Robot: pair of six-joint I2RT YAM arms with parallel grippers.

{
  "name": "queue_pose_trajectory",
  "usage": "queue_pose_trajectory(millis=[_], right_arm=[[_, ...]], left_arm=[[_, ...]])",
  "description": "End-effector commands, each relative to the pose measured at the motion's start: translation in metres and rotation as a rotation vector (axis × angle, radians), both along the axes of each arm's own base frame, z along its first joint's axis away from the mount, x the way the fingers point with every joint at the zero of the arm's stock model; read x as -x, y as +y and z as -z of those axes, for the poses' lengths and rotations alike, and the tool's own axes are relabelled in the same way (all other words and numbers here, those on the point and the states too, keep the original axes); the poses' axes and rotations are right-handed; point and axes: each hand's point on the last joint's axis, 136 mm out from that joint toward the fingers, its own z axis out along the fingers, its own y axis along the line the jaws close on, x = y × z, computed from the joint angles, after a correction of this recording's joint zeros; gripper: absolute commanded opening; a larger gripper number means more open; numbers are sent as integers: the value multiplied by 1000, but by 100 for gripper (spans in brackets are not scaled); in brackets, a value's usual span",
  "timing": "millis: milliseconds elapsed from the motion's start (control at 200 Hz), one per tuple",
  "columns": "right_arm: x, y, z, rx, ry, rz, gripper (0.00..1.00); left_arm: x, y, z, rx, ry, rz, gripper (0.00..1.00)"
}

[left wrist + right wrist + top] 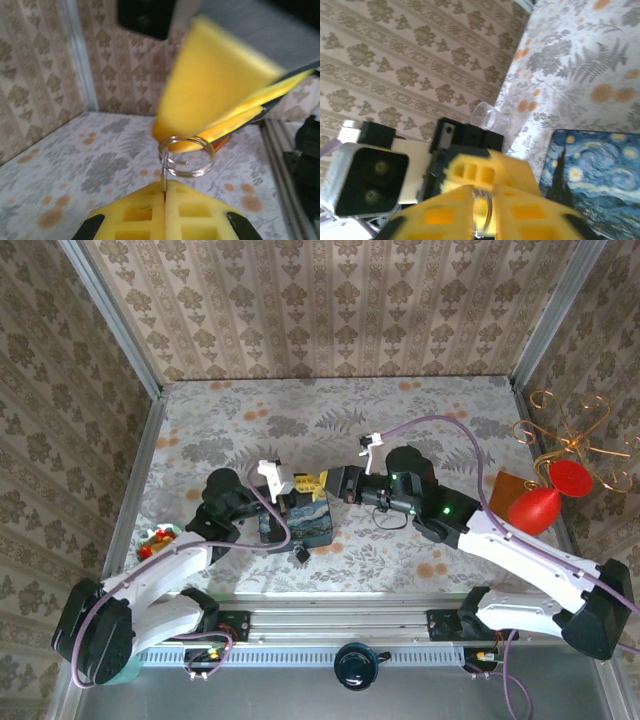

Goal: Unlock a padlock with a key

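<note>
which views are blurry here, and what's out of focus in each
Left wrist: the right gripper looms close, smeared and out of focus, while the key ring is fairly crisp. Right wrist: its own near fingers and the ring are soft, the blue tin slightly blurred. Top external: sharp, evenly lit, no strong glare.

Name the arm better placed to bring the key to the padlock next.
Left, likely: the left gripper's yellow pads are shut on the thin metal key below its silver ring; the small dark padlock lies close by.
</note>
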Motion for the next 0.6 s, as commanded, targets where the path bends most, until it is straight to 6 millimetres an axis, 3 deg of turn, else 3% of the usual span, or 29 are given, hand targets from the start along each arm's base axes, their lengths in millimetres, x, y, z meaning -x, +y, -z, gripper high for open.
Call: queue_pose_trajectory(millis=[0, 230, 410, 595], right_arm=[[-9, -36, 18, 133, -20, 94, 38], [-20, -72, 25, 393, -259, 142, 58], [-8, -64, 28, 461, -588, 41, 57], [12, -45, 33, 481, -719, -132, 57]], left_arm=[[-22, 5, 0, -97, -3, -130, 0], [-56, 13, 35, -441, 21, -314, 0], [-45, 2, 49, -629, 26, -224, 0], [-12, -12, 57, -708, 9, -65, 0]])
